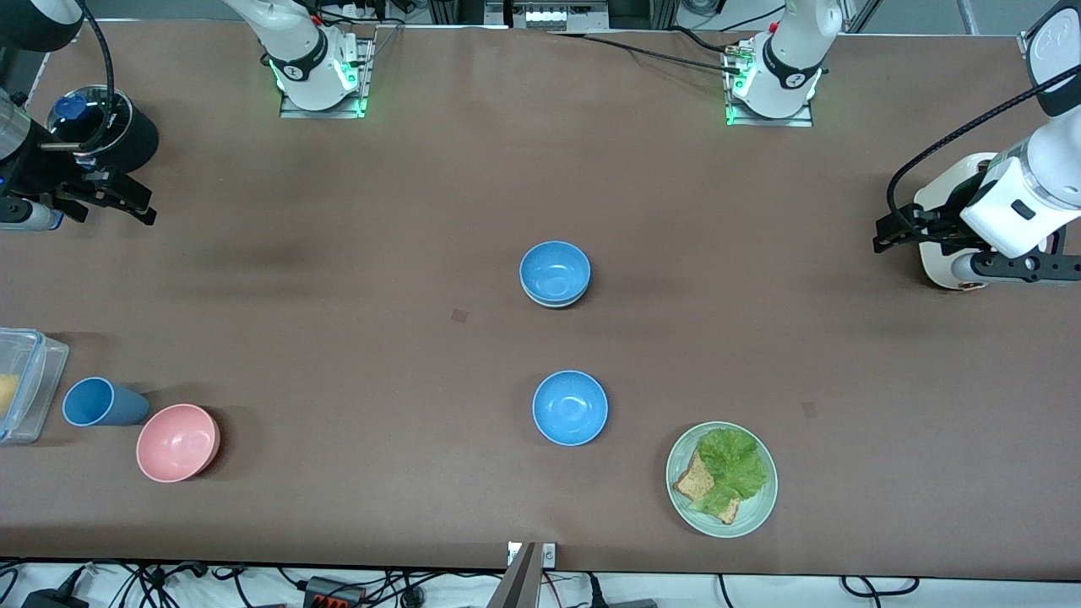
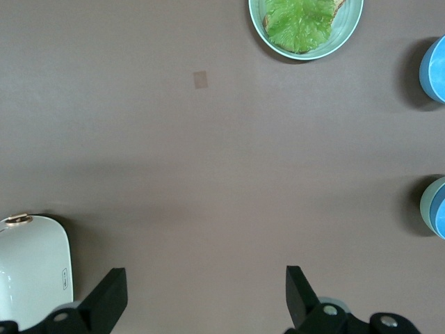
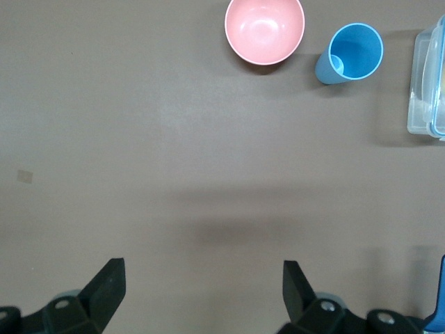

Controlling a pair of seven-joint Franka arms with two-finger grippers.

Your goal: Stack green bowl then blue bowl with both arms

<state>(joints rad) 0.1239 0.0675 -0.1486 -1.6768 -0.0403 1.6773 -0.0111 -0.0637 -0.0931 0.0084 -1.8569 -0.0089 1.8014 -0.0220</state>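
Brown table [image 1: 338, 338] bears blue bowl [image 1: 555, 270] nested in green bowl [image 2: 425, 204]; left gripper [image 2: 201, 296] and right gripper [image 3: 201, 292] wide.

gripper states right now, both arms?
Left gripper: open, holding nothing, over bare table beside a white appliance.
Right gripper: open, holding nothing, over bare table at the right arm's end.

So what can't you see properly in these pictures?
- Green bowl: in the front view the blue bowl sitting in it hides all but a rim sliver; the left wrist view's edge cuts the stack off.
- Clear container: cut by the edge in the front and right wrist views, contents unclear.
- White appliance: the left arm covers it in front view.
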